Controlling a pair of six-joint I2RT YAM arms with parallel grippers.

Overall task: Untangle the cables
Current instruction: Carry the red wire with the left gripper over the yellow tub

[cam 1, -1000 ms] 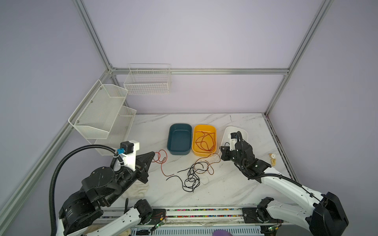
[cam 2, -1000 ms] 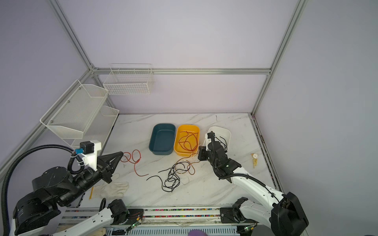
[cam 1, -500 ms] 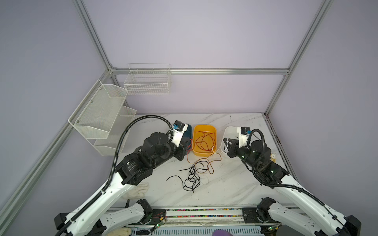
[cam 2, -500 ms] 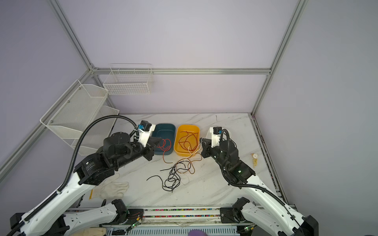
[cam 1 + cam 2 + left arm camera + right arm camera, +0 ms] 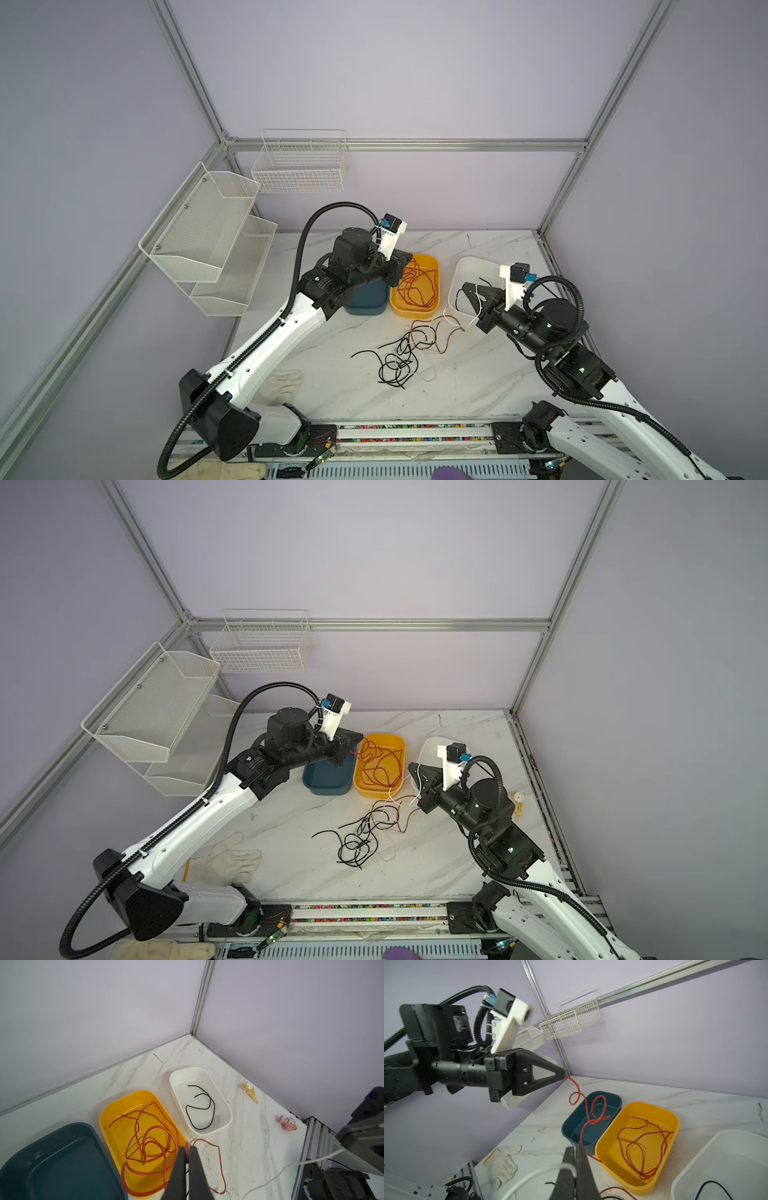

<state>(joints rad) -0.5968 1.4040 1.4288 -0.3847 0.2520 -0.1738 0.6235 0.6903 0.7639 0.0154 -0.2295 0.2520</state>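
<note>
Holding a cable on each side right now. Left fingers (image 5: 558,1074) are clenched on the end of a red cable (image 5: 572,1084), raised above the spot where the blue tray (image 5: 614,1105) and yellow tray (image 5: 616,1174) meet. That cable curls down past the blue tray and hangs over the yellow tray. Right fingers (image 5: 579,1161) are clamped tight on a white cable (image 5: 542,1171), up over the white tray (image 5: 473,268), and the cable droops from there down to the tabletop, heading toward the tangle.

The three trays sit in a row near the back edge, around mid-width: blue, yellow right beside it (can't tell if they touch), then white a little apart toward the right edge. The yellow one has a loose coil of red-orange cables (image 5: 145,1142) in it, and the white one has a single black cable (image 5: 213,1109).

The rest is a tangle (image 5: 397,361) in the middle of the tabletop, between the trays and the front edge. It's mostly black curls, with an orange-brown strand (image 5: 398,818) and thin white bits on the side nearer the trays. Can't make out how many separate black ones are in there.

A glove (image 5: 226,860) lies flat near the front left corner.
</note>
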